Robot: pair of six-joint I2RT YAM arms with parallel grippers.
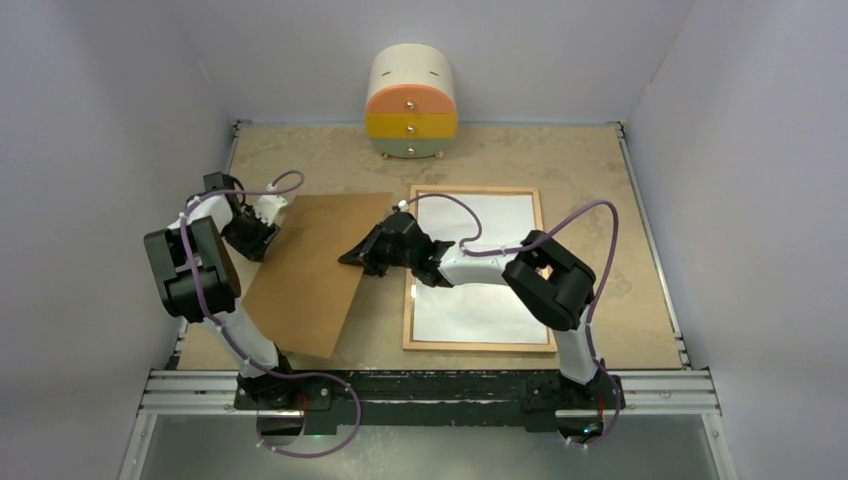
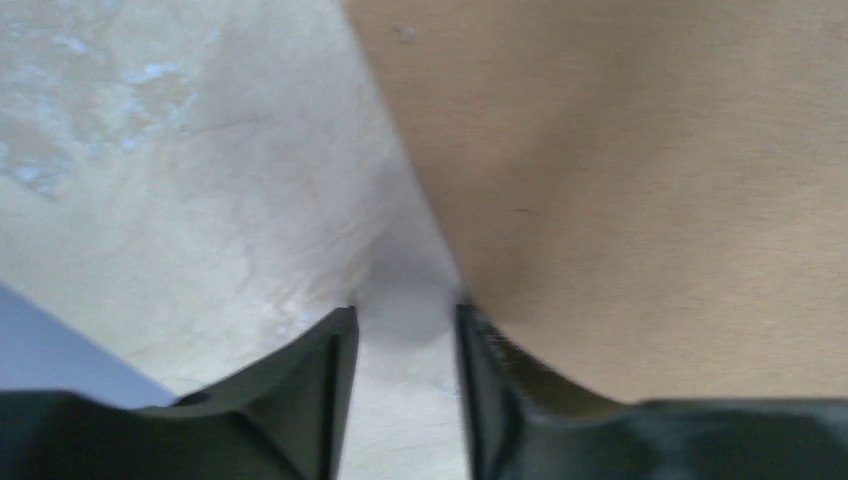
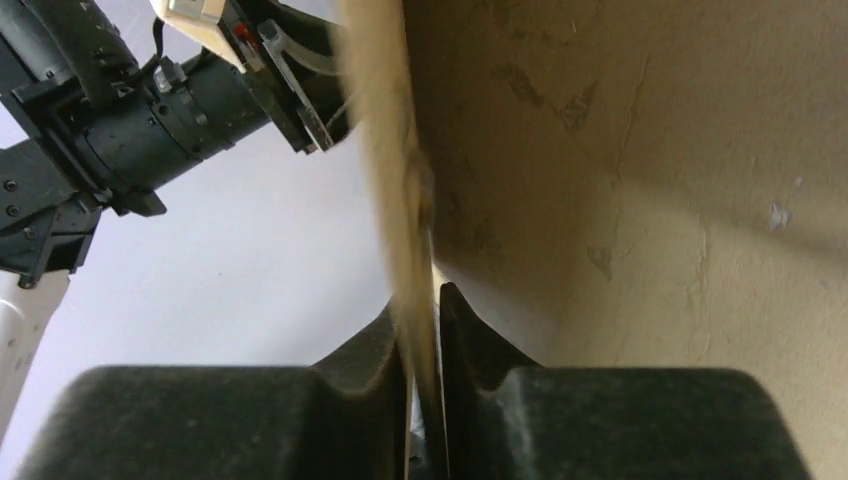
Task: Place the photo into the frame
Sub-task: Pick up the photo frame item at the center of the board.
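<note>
Jaws of my right gripper (image 3: 425, 300) are clamped on the right edge of the brown backing board (image 1: 310, 270). The left gripper (image 2: 405, 315) stands apart at the board's left edge, holding nothing. The frame (image 1: 478, 189) lies just right of the right gripper on the table's (image 1: 620, 200) right half, long axis near-to-far. The white sheet inside it is the photo (image 1: 500, 215), I judge.
</note>
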